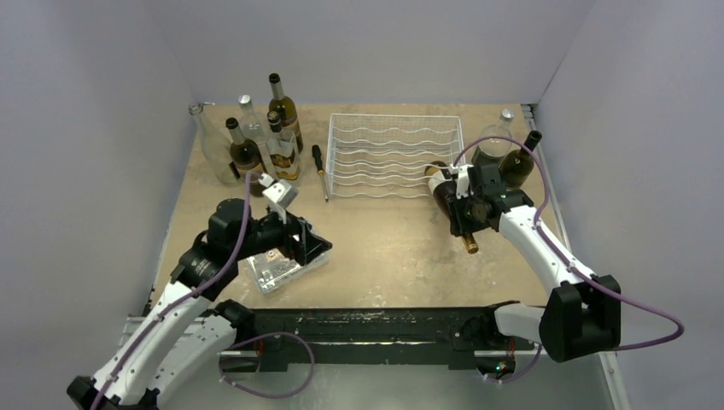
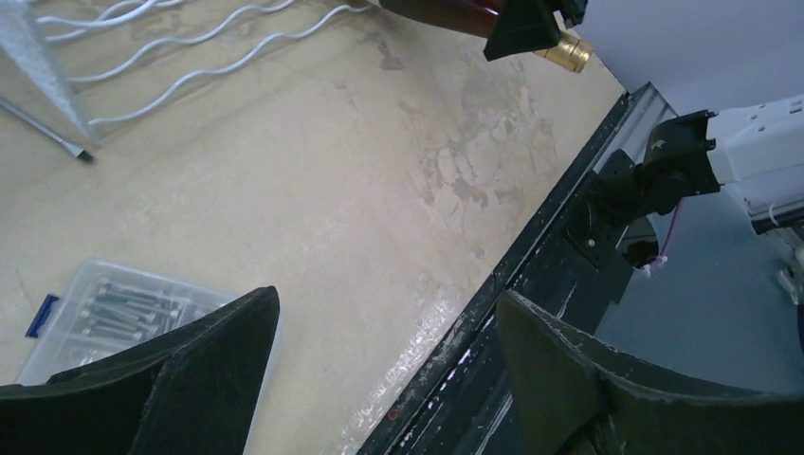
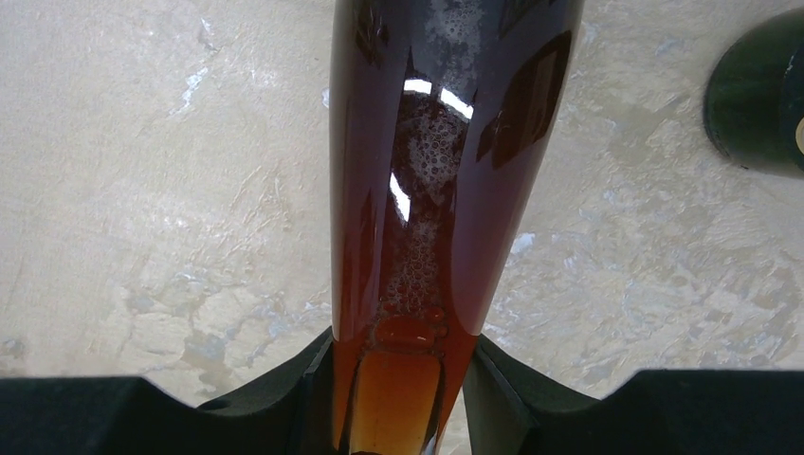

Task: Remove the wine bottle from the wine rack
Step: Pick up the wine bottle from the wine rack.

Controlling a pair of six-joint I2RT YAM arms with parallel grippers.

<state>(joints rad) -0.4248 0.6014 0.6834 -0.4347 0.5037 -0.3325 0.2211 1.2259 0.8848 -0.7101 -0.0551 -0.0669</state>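
The white wire wine rack (image 1: 394, 155) stands at the back middle of the table and holds no other bottle; its wavy wires also show in the left wrist view (image 2: 199, 66). A brown wine bottle (image 1: 446, 190) lies tilted with its base at the rack's near right corner and its gold-capped neck pointing to the near edge. My right gripper (image 1: 468, 215) is shut on the bottle's lower neck (image 3: 446, 171), with bare table under it. My left gripper (image 1: 312, 248) is open and empty, over the table near a clear plastic parts box (image 1: 273, 272).
Several upright bottles (image 1: 256, 141) stand at the back left. A screwdriver (image 1: 320, 169) lies left of the rack. A dark green bottle (image 1: 516, 162) and a clear one (image 1: 495, 141) stand at the back right, close behind my right gripper. The table's black front rail (image 2: 531, 284) runs below my left gripper.
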